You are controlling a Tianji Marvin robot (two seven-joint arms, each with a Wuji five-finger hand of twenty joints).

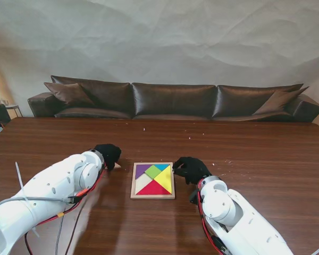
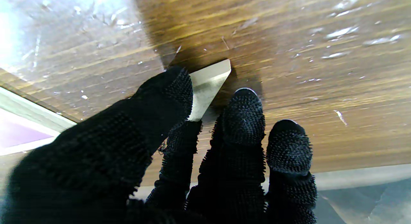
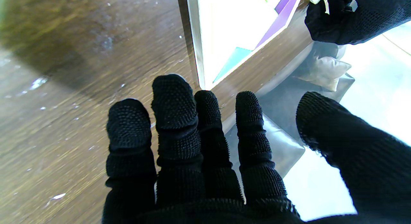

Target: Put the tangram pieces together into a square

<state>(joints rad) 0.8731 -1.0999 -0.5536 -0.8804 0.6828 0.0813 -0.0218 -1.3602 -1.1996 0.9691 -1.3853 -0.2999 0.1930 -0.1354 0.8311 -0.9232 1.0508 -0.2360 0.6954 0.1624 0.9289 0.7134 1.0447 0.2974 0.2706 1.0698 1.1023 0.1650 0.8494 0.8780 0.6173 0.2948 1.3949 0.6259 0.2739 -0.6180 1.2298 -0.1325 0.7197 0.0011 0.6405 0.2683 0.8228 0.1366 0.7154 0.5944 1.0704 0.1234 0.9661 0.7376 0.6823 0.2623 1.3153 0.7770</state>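
The wooden tangram tray [image 1: 153, 196] lies at the table's middle, holding purple, green, blue, yellow, red and white pieces. My left hand [image 1: 107, 155], in a black glove, sits just left of the tray's far corner. Its thumb [image 2: 167, 95] and fingers pinch a pale triangular piece [image 2: 210, 82] that touches the table top; the same piece [image 1: 117, 166] peeks out beside the hand. My right hand [image 1: 190, 169] rests by the tray's far right corner, fingers [image 3: 173, 102] spread and holding nothing. The tray frame [image 3: 196, 40] and a teal piece [image 3: 232, 61] lie just past the fingertips.
A dark leather sofa [image 1: 175, 101] runs along the table's far edge under a pale draped backdrop. Brown table top [image 1: 255, 154] stretches to both sides of the tray. Red and black cables [image 1: 69, 204] hang along my left arm.
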